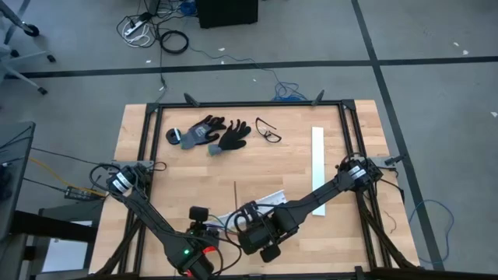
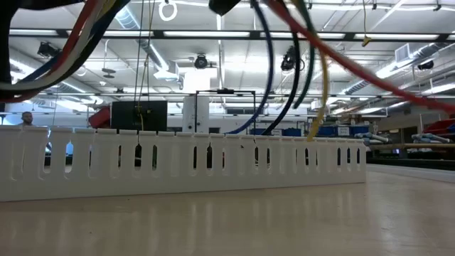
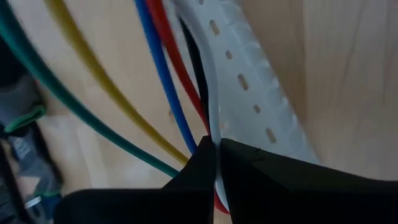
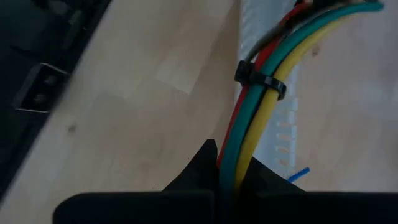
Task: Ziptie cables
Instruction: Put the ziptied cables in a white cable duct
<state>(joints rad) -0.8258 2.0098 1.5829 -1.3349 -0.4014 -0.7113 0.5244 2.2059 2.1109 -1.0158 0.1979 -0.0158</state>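
Right wrist view: our right gripper (image 4: 227, 171) has its fingers pinched on the cables (image 4: 261, 118), green, yellow and red running up from the bottom centre; a black zip tie (image 4: 260, 82) already circles them at upper centre, over a white slotted strip (image 4: 283, 134).
Left wrist view: our left gripper (image 3: 216, 155) shows fingers pressed together at bottom centre on what looks like the white wire; blue, yellow and green fan out toward the upper left, a white slotted strip (image 3: 249, 81) behind them.
High view: both grippers sit close together at the lower centre of the frame, the bundle (image 1: 227, 224) strung between them just off the table (image 1: 342, 233); gloves (image 1: 210, 134) and glasses (image 1: 268, 131) lie side by side at upper centre; another white strip (image 1: 317, 167) lies at right.
Low view: wires (image 2: 298, 64) hang across the top of the frame above a slotted strip (image 2: 178, 160).
Step in hand: we judge one tie fitted and the bundle held slack.
Next move: probably regather the splayed wires on the left side, adding tension, before any further tie.
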